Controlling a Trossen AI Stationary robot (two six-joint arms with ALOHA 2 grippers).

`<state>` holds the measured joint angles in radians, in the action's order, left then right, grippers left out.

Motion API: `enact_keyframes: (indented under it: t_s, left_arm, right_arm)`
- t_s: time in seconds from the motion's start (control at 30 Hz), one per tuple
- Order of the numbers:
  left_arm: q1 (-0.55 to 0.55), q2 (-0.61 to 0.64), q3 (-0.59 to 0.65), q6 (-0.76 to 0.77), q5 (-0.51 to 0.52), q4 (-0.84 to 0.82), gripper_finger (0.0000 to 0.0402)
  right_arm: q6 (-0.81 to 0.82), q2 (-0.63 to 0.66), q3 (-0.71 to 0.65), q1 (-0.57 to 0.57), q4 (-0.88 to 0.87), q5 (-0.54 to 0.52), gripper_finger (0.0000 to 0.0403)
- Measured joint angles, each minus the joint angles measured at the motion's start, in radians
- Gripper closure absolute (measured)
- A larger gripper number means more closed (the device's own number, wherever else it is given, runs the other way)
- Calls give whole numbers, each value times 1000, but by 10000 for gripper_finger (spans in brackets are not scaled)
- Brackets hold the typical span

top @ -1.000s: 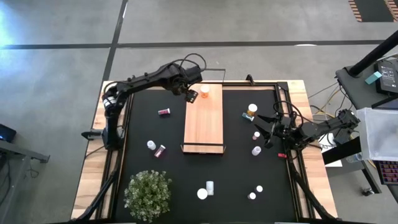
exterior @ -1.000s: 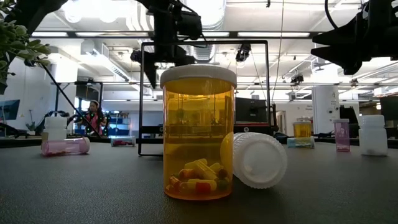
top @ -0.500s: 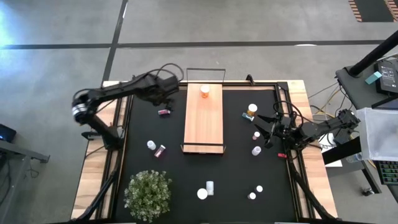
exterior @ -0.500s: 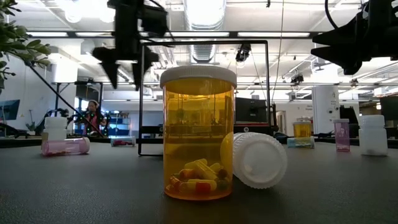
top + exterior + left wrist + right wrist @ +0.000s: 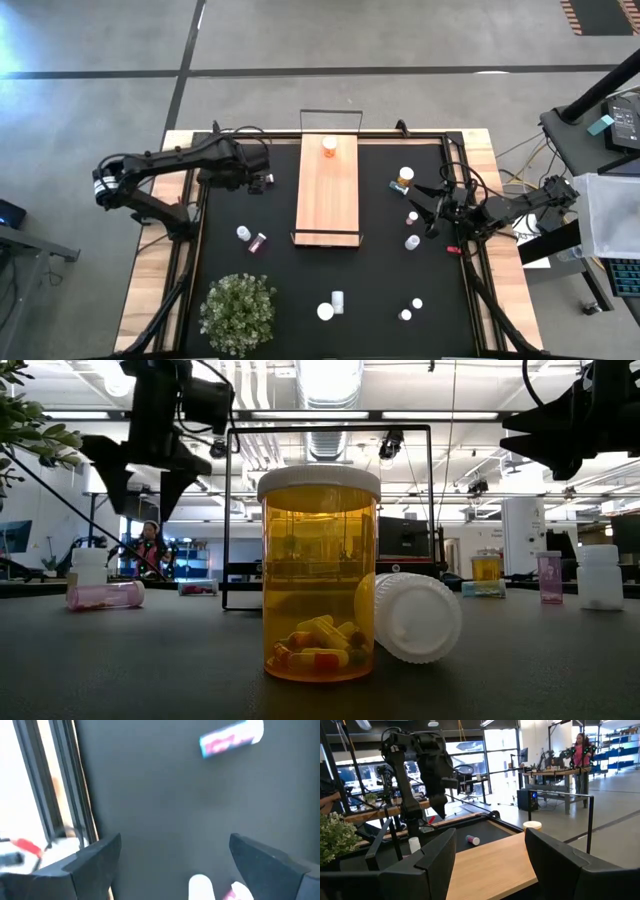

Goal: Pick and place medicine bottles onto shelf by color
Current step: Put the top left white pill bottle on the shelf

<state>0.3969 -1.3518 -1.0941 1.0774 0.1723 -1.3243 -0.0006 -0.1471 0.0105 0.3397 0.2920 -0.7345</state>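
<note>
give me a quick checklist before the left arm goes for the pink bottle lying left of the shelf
1. Left gripper fingers open and empty: ok.
2. Pink bottle lying on its side on the black mat, clear of other bottles: ok.
3. Gripper lined up over the bottle: cannot tell; in the high view it partly covers it.
4. Shelf has bare board; only one orange bottle at its far end: ok.
5. Right gripper waits right of the shelf, out of the way: ok.
</note>
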Motion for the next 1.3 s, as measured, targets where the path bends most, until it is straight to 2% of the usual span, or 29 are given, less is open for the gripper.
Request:
enact_keyframes:
  t_s: [0.2,0.33,0.5,0.73,0.87,1.2,1.3]
  left_arm:
    - [-49,-2,20,143,-67,6,47]
    - [-111,-2,22,259,-71,-4,47]
    - [-204,-10,34,438,-128,-8,47]
    - [-341,-9,121,698,-189,22,47]
    - [-382,-8,175,810,-208,114,47]
    - [-386,-9,245,858,-247,251,49]
    - [-386,-9,253,858,-248,270,63]
  right_arm:
    - [0,0,0,0,0,0,174]
    - [0,0,0,0,0,0,174]
    - [0,0,0,0,0,0,174]
    - [0,0,0,0,0,0,174]
    - [0,0,0,0,0,0,174]
    - [0,0,0,0,0,0,174]
    - [0,0,0,0,0,0,174]
